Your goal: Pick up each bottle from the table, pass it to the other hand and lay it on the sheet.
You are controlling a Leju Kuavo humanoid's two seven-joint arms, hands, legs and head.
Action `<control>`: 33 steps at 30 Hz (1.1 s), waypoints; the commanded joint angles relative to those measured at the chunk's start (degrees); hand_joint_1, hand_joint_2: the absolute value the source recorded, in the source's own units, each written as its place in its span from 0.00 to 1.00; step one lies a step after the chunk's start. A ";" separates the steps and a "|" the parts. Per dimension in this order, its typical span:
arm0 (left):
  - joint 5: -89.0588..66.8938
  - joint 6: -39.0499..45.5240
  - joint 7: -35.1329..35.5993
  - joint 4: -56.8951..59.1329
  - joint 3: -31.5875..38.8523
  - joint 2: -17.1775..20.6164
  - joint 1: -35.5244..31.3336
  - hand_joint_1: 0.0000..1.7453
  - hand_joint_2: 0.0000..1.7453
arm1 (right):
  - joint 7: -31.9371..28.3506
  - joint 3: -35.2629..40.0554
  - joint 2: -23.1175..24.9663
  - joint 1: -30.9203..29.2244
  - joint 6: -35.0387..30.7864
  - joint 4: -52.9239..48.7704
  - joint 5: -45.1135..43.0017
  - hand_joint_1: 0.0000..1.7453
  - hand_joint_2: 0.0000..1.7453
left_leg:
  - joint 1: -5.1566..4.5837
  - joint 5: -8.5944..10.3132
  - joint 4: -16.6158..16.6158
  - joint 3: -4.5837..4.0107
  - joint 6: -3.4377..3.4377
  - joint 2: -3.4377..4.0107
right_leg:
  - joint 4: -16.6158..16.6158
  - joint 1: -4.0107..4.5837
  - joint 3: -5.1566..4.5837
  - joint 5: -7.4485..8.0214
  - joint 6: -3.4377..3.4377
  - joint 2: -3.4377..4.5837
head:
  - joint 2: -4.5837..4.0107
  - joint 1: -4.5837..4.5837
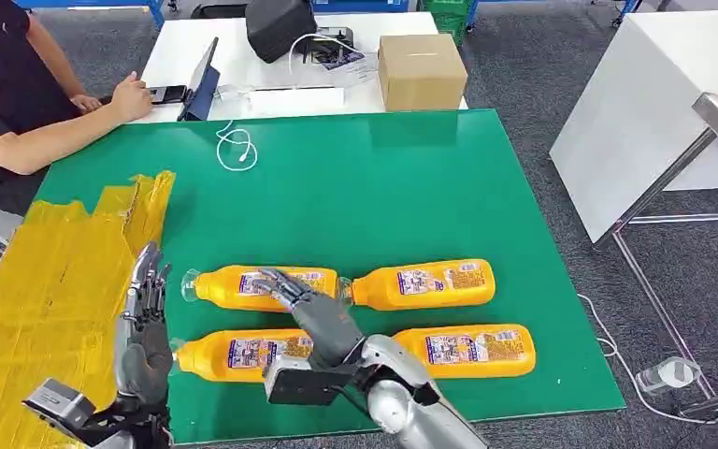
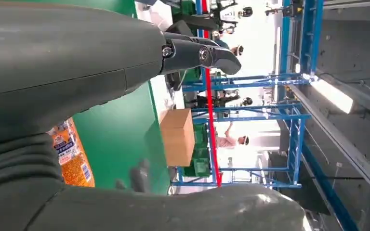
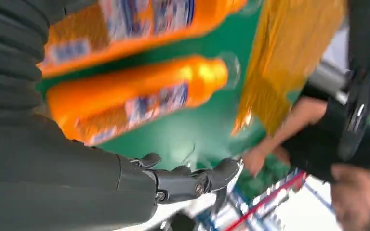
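Both empty, fingers spread — right robot hand over a bottle, left robot hand beside it.

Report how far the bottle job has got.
Done: nothing visible; the yellow sheet carries no bottle. In hand: the right hand is spread over the far-left bottle without gripping it, while the left hand waits open and upright near the sheet's edge. Left: all four bottles, including the near-left, far-right and near-right ones, lie on the green mat.

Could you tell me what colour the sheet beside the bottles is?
Yellow; the sheet shows best in the head view.
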 commanded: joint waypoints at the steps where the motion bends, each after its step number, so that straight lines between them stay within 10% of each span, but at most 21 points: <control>1: 0.30 -0.30 0.22 4.53 0.93 -0.13 -1.60 0.00 0.00 | 2.23 8.73 -0.02 -4.02 -0.90 10.35 -0.09 0.00 1.00 | 0.02 -0.02 -0.09 0.15 -0.02 0.06 | -0.09 0.02 0.14 -0.01 -0.05 0.05 | 0.00 -0.02; 27: 0.50 -2.28 0.35 3.22 3.77 -1.59 -0.20 0.00 0.00 | 15.70 19.99 0.93 -11.40 -0.23 24.85 13.06 0.00 1.00 | 0.03 -0.04 -0.08 0.19 -0.03 0.09 | -0.09 0.04 0.18 0.00 -0.07 0.07 | 0.00 0.00; 32: 0.55 -2.84 0.46 4.77 3.35 -1.19 -1.26 0.00 0.00 | 13.98 24.85 0.94 -14.78 10.32 31.05 10.07 0.00 1.00 | 0.02 -0.02 -0.12 0.26 -0.03 0.10 | -0.13 0.03 0.25 0.01 -0.07 0.08 | 0.00 -0.02; 33: 0.68 -2.68 0.45 5.23 3.07 -1.04 -1.61 0.00 0.00 | 13.72 26.45 0.53 -15.58 11.58 31.96 9.81 0.26 1.00 | 0.02 0.00 -0.12 0.27 -0.03 0.06 | -0.13 0.03 0.24 0.02 -0.07 0.06 | 0.00 0.00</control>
